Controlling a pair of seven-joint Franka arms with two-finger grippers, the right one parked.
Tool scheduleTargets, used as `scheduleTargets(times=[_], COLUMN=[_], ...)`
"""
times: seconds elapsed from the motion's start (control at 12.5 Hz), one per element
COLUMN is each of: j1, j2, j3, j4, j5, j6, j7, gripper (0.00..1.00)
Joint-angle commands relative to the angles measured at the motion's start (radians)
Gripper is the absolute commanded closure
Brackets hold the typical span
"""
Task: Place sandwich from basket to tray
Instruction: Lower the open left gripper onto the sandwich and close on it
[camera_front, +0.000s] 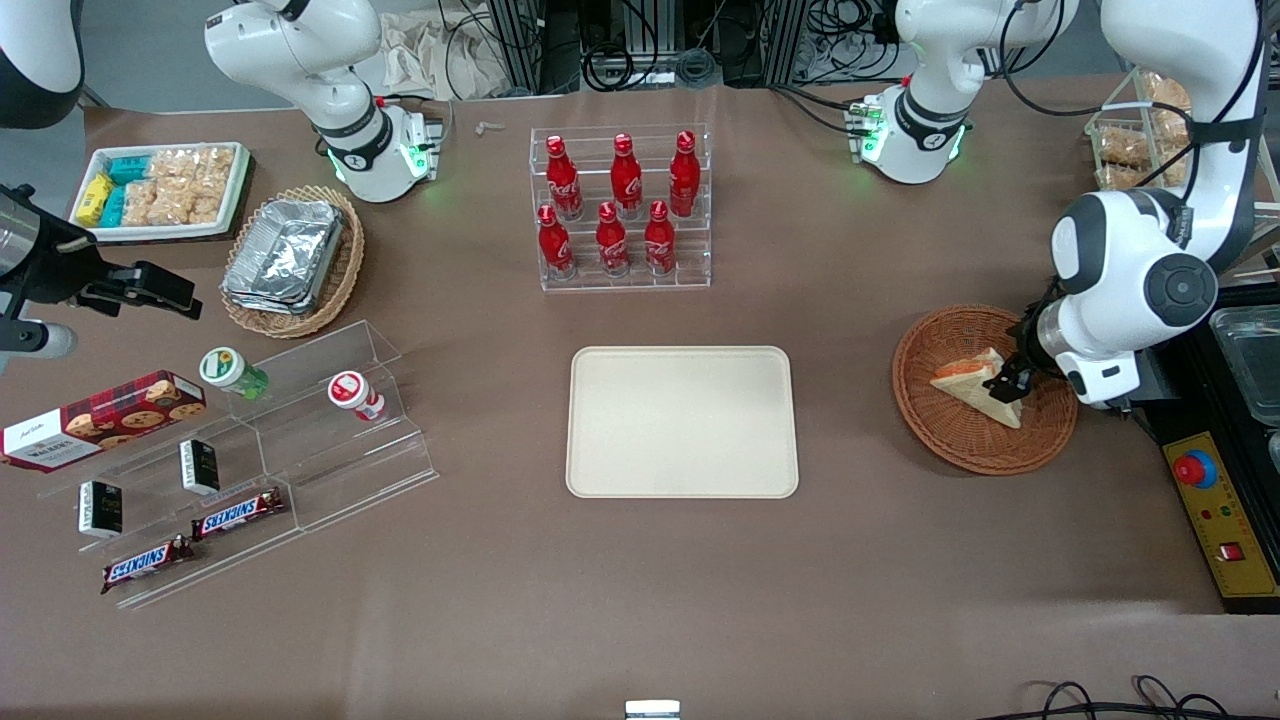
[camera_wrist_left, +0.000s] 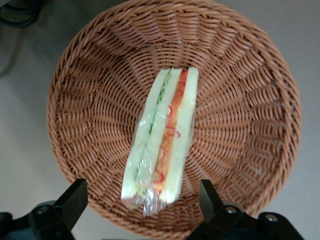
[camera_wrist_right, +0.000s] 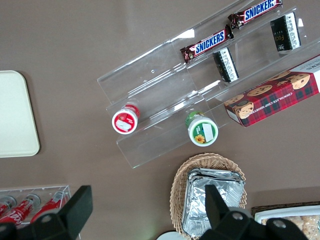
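From the front, the sandwich (camera_front: 981, 388) lies in the basket (camera_front: 960, 440) at the working arm's end of the bench (camera_front: 640, 580). The claw (camera_front: 1008, 385) hangs well above it, black fingers in line with the wedge's edge; they do not touch it. The tray (camera_front: 683, 421) sits mid-bench, well apart from the basket, with a rack of red bottles (camera_front: 620, 205) farther from the camera.

From the left wrist, the sandwich (camera_wrist_left: 162, 137) rests edge-up in the basket (camera_wrist_left: 240, 125), wrapped in clear film. The claw (camera_wrist_left: 142, 200) is spread wide, its fingers (camera_wrist_left: 70, 200) on either side of the sandwich's near end, gripping nothing.

From the right wrist, only a corner of the tray (camera_wrist_right: 15, 115) shows.
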Motion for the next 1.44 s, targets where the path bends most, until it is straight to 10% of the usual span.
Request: scheduleTargets(times=[0.0,0.8,0.88,1.12,1.36], j1=[0.003,0.002,0.002,0.002,-0.005], j2=[0.020,0.126,0.131,0.119,0.044], j3=[0.007,0.008,0.008,0.008,0.004], j4=[-0.043,-0.045,-0.044,-0.043,-0.038], j5=[0.001,0.000,0.000,-0.002,0.000], j6=[0.091,0.192,0.198,0.200,0.159], j7=[-0.025,-0.026,-0.026,-0.069,-0.080], gripper=[0.00,0.05,0.16,0.95,1.00])
